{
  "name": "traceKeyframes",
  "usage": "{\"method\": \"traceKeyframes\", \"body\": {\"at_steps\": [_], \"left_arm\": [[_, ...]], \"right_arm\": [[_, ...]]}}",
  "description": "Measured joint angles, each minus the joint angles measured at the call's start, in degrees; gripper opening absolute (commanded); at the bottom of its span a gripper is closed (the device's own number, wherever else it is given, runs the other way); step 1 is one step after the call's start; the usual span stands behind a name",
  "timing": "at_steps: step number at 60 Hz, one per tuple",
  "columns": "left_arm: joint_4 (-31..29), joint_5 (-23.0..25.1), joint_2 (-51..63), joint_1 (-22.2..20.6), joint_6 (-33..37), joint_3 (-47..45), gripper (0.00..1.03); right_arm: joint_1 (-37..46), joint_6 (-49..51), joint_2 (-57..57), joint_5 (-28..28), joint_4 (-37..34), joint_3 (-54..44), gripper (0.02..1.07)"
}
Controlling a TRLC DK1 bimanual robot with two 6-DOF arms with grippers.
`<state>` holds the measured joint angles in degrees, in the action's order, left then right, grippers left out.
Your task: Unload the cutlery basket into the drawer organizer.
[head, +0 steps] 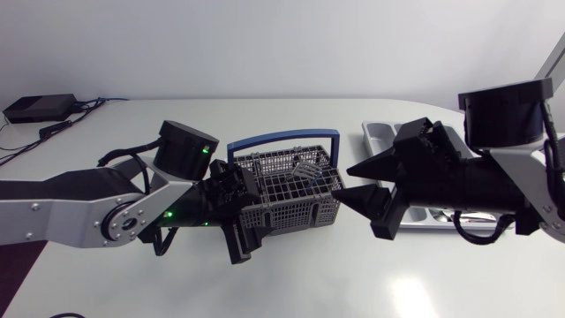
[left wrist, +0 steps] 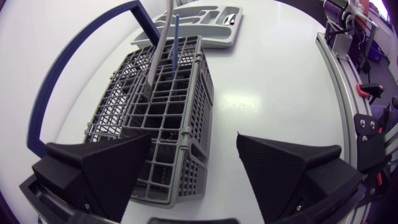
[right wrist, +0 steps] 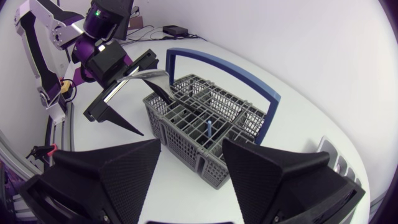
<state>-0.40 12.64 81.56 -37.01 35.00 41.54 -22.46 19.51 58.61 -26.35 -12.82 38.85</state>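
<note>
Our left gripper [left wrist: 194, 140] is at the 9 o'clock end of the cutlery basket [head: 291, 199]. Its two fingers are wide apart, one over the basket's end and one outside it. A grey piece [left wrist: 155, 56] and a thin blue piece [left wrist: 175, 37] lean inside the basket. Our right gripper [right wrist: 191, 146] is at the basket's 3 o'clock end, its fingers apart too. The drawer organizer [head: 380, 137] lies at 2 o'clock from the basket, partly under our right arm.

Grey basket [right wrist: 194, 113] — ahead of right claw [right wrist: 191, 144]
</note>
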Motion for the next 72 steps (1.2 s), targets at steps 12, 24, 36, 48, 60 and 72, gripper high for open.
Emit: {"method": "traceKeyframes", "body": {"at_steps": [12, 24, 36, 48, 60, 72], "left_arm": [[-0.17, 0.0, 0.0, -0.02, 0.02, 0.0, 0.95], [-0.17, 0.0, 0.0, -0.02, 0.02, 0.0, 0.95], [-0.2, 0.81, -0.02, 0.11, 0.22, 0.0, 0.95], [-0.2, 2.58, 0.04, 1.2, 0.96, 0.0, 0.95], [-0.15, 3.37, 0.26, 1.4, 1.07, 0.0, 0.95], [-0.11, 3.39, 0.28, 1.4, 1.07, 0.0, 0.95]], "right_arm": [[-4.35, 0.24, 0.15, 1.27, 6.56, -3.5, 0.75], [-12.79, 0.24, 2.19, 9.35, 15.78, -7.34, 0.75], [-17.66, 0.22, 5.84, 16.81, 24.87, -8.98, 0.74], [-17.57, 0.02, 10.49, 20.0, 32.17, -9.07, 0.64], [-17.55, -0.59, 13.11, 20.65, 34.99, -9.07, 0.5], [-17.51, -2.21, 14.49, 21.38, 37.13, -8.33, 0.46]]}}
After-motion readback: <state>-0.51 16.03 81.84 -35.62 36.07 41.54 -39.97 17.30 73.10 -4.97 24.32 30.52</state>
